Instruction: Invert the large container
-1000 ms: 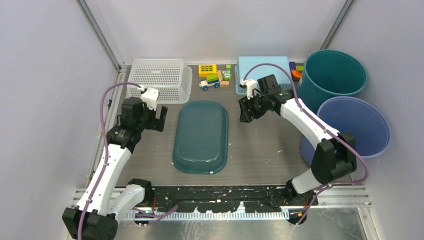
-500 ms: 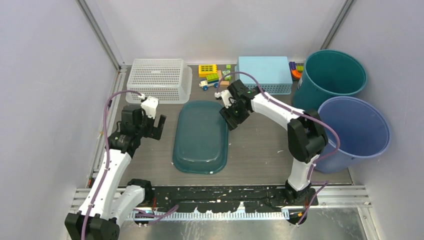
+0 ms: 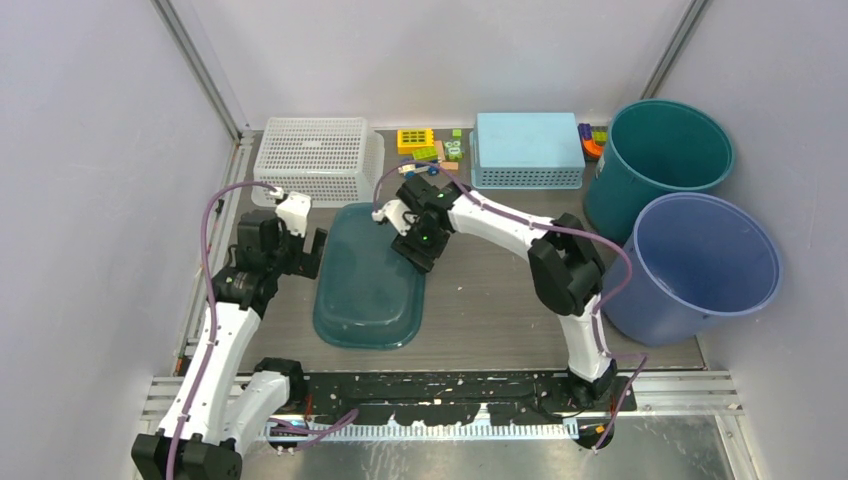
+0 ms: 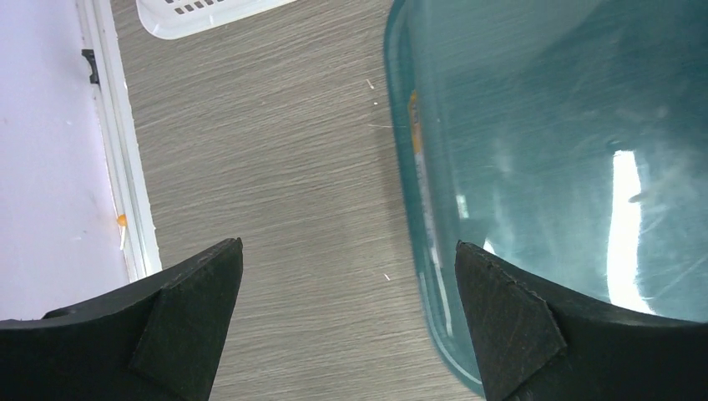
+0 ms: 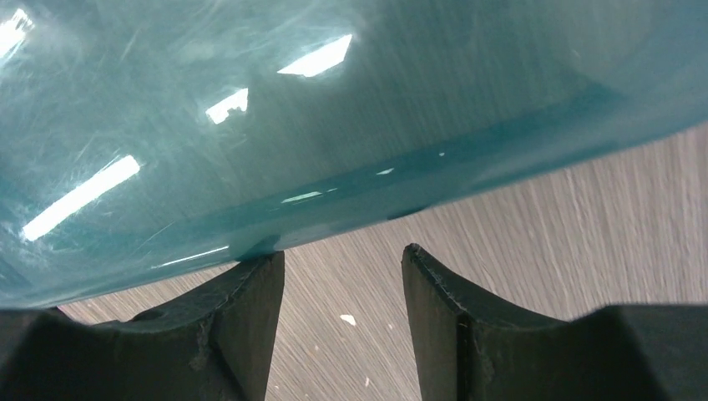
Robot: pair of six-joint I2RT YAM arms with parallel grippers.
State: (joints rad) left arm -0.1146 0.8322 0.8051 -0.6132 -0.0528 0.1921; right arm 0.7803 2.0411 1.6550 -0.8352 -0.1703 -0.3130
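Note:
The large container (image 3: 366,285) is a translucent teal oblong tub lying flat on the table, left of centre. My right gripper (image 3: 418,243) is open at its far right edge. In the right wrist view (image 5: 343,252) one finger (image 5: 250,292) touches the tub's rim (image 5: 250,109), and the gap between the fingers holds only table. My left gripper (image 3: 303,250) is open just left of the tub. In the left wrist view (image 4: 347,244) the tub's left edge (image 4: 568,125) lies by the right finger (image 4: 509,317), and nothing is gripped.
A white mesh basket (image 3: 318,158) stands at the back left, and its corner shows in the left wrist view (image 4: 200,12). A light blue basket (image 3: 528,148) and toy blocks (image 3: 425,150) are at the back. A teal bucket (image 3: 660,150) and a blue bucket (image 3: 700,260) stand on the right.
My right arm has swung left across the table to the tub's right edge. The tub has slid left toward my left gripper. The left arm has barely moved.

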